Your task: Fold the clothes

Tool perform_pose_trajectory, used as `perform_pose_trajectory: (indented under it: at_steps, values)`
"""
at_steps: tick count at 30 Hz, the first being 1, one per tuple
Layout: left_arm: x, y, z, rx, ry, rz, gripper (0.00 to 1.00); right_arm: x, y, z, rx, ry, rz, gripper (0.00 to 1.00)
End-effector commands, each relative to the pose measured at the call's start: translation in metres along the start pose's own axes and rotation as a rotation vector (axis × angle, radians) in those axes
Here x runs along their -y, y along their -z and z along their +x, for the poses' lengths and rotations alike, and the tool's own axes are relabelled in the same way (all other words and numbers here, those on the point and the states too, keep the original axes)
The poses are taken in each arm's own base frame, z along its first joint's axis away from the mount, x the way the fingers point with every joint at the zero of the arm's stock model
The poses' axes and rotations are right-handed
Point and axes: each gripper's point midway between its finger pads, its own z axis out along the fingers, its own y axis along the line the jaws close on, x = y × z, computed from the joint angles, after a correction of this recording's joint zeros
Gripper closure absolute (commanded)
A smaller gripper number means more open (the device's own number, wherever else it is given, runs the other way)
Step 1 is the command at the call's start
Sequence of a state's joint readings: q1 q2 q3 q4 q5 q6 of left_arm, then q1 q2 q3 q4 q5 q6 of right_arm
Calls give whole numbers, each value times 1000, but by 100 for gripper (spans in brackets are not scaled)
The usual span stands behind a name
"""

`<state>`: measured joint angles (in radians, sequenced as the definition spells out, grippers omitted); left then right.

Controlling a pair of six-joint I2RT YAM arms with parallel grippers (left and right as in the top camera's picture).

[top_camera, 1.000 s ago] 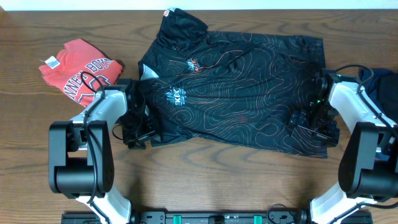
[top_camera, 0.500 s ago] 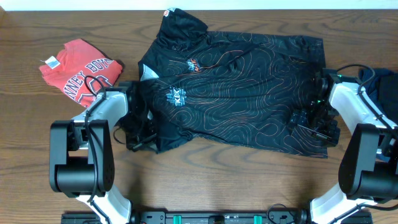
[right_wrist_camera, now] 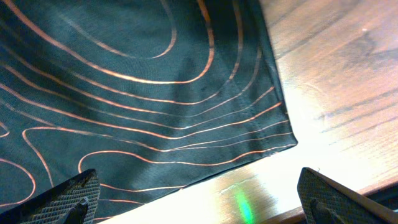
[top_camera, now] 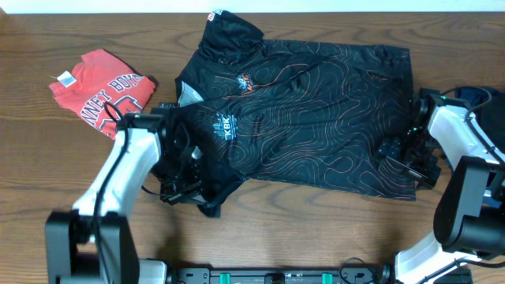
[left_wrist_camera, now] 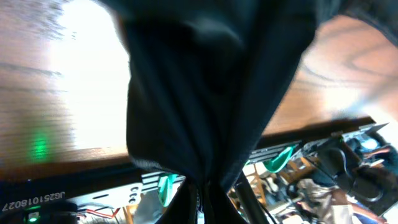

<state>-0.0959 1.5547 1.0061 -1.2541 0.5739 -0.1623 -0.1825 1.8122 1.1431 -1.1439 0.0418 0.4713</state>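
A: Pinching a bunch of the black T-shirt [top_camera: 308,118] at its lower left edge: left tool [top_camera: 186,189], clamped fully shut on the fabric.
B: Agreed. From the left wrist, dark cloth drawn into a narrow fold between the closed fingers, raised off the table [top_camera: 31,197].
A: And the right tool [right_wrist_camera: 199,199]?
B: Spread wide, gripping nothing. Ribbed fingers [right_wrist_camera: 68,196] to either side of the shirt's lower right corner, hem flat on the wood.
A: Rest of that shirt?
B: Laid across the middle of the table, orange contour lines and white lettering facing up.
A: Other clothes?
B: Red T-shirt [top_camera: 102,91] with white lettering, bunched at the far left, apart from the black one. Navy T-shirt [top_camera: 488,106] at the right edge, partly hidden behind the right arm.
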Motion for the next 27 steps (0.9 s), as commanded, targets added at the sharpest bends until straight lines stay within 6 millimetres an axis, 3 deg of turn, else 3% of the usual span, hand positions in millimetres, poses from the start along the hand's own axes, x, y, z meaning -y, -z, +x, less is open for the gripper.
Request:
perform_pose_trajectory:
  at_steps: [1, 6, 8, 10, 18, 27]
  values:
    - [12, 3, 9, 29, -23, 5, 94, 9, 3, -1, 11, -57, 5, 1]
    - [24, -1, 12, 51, -49, -5, 92, 17, 2, 0, 2, -81, 23, 1]
    - [27, -4, 14, 45, -74, -13, 83, 22, 2, 0, 3, -84, 48, 1]
    - [29, -6, 17, 38, -87, -20, 67, 23, 1, 2, -3, -83, 53, 1]
    - [29, -8, 22, 20, -98, -34, 51, 28, -10, 8, -12, -96, 75, 1]
    - [7, -5, 9, 86, -98, -170, 48, 26, -42, 9, 21, -141, 56, 1]
